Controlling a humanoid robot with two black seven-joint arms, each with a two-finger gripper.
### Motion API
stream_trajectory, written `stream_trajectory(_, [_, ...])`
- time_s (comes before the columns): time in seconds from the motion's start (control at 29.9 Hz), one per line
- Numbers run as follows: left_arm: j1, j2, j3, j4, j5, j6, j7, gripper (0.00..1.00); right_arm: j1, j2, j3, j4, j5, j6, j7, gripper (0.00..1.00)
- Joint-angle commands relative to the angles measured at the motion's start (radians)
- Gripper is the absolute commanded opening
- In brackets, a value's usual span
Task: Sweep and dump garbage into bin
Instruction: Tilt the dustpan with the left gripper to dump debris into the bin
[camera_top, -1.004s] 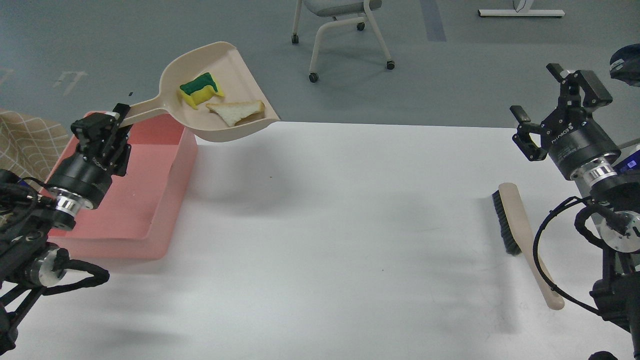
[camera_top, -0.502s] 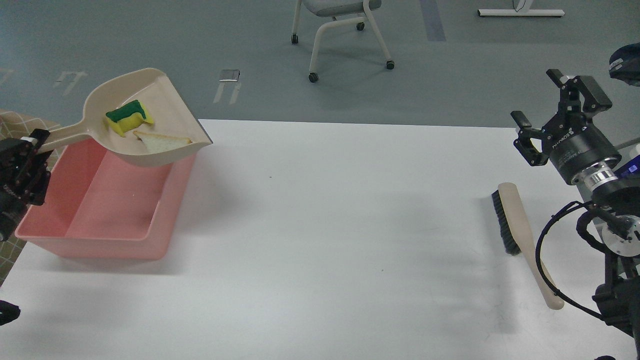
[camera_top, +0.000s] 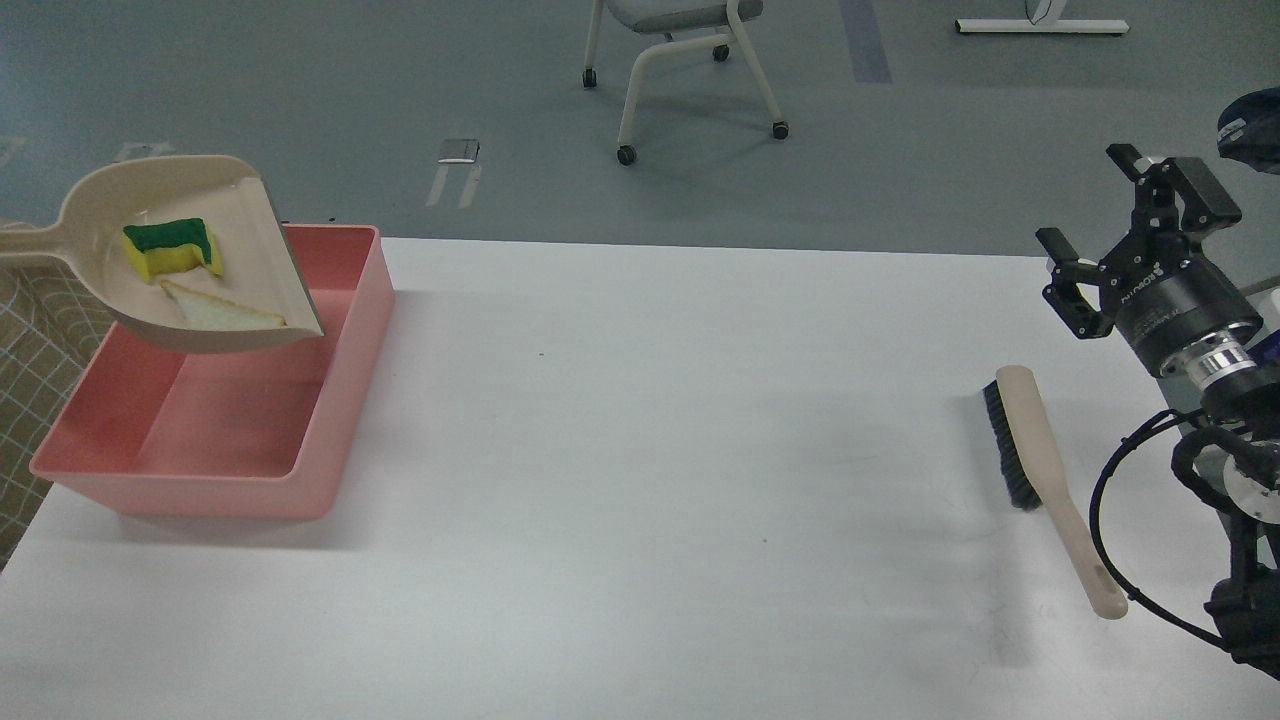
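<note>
The beige dustpan (camera_top: 240, 230) hangs in the air over the far left part of the pink bin (camera_top: 345, 390), its handle running off the left edge. In it lie the yellow and green sponge (camera_top: 170, 248) and the white bread slice (camera_top: 215, 310). My left gripper is out of view past the left edge. My right gripper (camera_top: 1125, 225) is open and empty, raised above the table's right side, behind the brush.
The beige brush with black bristles (camera_top: 1040, 470) lies on the white table (camera_top: 680, 450) at the right, below my right gripper. A wheeled chair (camera_top: 680, 60) stands on the floor beyond the table. A checked cloth (camera_top: 40, 370) shows at the left edge.
The dustpan with the sponge and bread has moved left, from past the bin's far right corner to over the bin. My left gripper has left the view. My right gripper shifted slightly right.
</note>
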Motion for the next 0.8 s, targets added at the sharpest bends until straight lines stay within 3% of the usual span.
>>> stream_trajectory(0.0, [-0.038,0.051,0.007,0.024,0.009,-0.038,0.0,0.0,-0.002,0.004,-0.002,0.017,0.001,0.0,0.0,0.96])
stream_trajectory(0.23, [-0.055,0.129,0.03,0.061,0.106,-0.067,0.0,0.0,-0.002,0.004,0.0,0.018,0.001,0.0,0.001,0.96])
stream_trajectory(0.4, [-0.078,0.147,0.015,0.056,0.333,-0.064,0.0,0.0,-0.008,0.004,0.003,0.017,0.001,0.0,0.003,0.97])
stream_trajectory(0.5, [-0.141,0.155,0.028,0.039,0.365,-0.069,0.0,0.0,-0.019,0.004,0.003,0.017,0.001,0.0,0.003,0.97])
stream_trajectory(0.77, [-0.154,0.284,0.027,0.007,0.368,-0.106,0.0,0.0,-0.025,0.005,0.008,0.018,0.001,0.0,0.006,0.97])
